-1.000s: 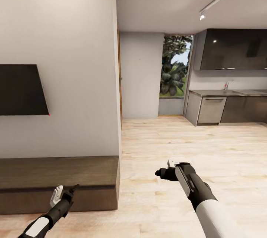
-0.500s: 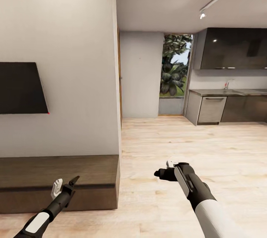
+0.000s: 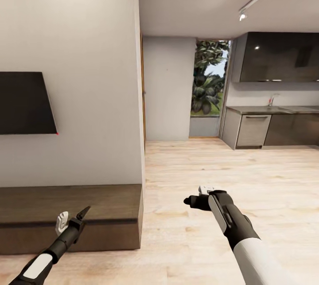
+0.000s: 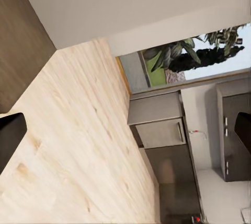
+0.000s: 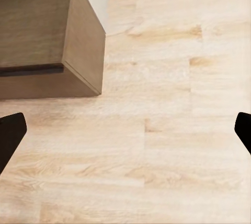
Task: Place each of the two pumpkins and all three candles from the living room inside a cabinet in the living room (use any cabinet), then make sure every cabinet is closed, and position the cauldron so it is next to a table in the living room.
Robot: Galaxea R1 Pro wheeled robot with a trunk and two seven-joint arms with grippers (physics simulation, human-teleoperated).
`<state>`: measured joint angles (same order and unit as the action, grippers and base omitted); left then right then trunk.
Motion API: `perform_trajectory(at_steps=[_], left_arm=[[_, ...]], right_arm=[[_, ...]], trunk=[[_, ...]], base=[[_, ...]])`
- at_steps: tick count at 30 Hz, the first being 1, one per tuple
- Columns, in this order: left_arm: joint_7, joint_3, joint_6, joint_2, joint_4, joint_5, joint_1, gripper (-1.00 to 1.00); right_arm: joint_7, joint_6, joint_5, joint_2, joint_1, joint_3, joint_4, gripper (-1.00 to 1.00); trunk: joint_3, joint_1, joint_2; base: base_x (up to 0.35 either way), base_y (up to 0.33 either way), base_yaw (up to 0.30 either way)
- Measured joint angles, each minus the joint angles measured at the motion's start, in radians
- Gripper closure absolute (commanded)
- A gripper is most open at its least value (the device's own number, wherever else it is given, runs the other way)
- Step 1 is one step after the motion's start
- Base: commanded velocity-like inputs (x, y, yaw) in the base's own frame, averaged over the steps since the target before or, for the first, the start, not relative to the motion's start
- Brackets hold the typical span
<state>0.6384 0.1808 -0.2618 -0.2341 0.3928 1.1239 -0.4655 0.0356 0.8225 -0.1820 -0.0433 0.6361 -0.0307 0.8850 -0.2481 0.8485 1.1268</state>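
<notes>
A: Where is the cabinet (image 3: 71, 218)?
B: At the lower left of the head view, a long, low, dark brown unit against the white wall (image 3: 71, 32), under a dark wall screen (image 3: 24, 103). Its end corner also sits at the upper left of the right wrist view (image 5: 49, 36), on pale wood floor (image 5: 157, 130).

A: And the left gripper (image 3: 71, 219)?
B: Low in the left of the head view, in front of the cabinet's top edge. Its fingers are spread apart, with nothing between them.

A: The right gripper (image 3: 195, 201)?
B: Just right of centre, low in the frame, over bare floor. In its wrist view the two dark fingertips (image 5: 10, 135) stand at opposite edges, wide apart and empty.

A: What lies farther back?
B: At the right, dark kitchen cupboards (image 3: 279, 59) over a counter (image 3: 270, 111), and a window (image 3: 210, 79) with greenery at centre.
</notes>
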Motion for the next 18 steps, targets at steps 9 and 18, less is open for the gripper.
perform_trajectory(at_steps=[9, 18], left_arm=[[0.009, 0.0, -0.001, 0.009, -0.033, 0.006, 0.0, -1.0], [0.11, 0.001, -0.002, 0.018, -0.104, 0.006, 0.001, -1.0]], right_arm=[[-0.001, 0.005, 0.0, 0.0, 0.0, -0.002, 0.009, -1.0], [-0.001, 0.004, -0.001, -0.012, 0.003, -0.059, 0.015, -1.0]], trunk=[[-0.028, 0.035, 0.063], [-0.056, 0.069, 0.126]], base=[[0.0, 0.0, 0.0], [0.0, 0.0, 0.0]])
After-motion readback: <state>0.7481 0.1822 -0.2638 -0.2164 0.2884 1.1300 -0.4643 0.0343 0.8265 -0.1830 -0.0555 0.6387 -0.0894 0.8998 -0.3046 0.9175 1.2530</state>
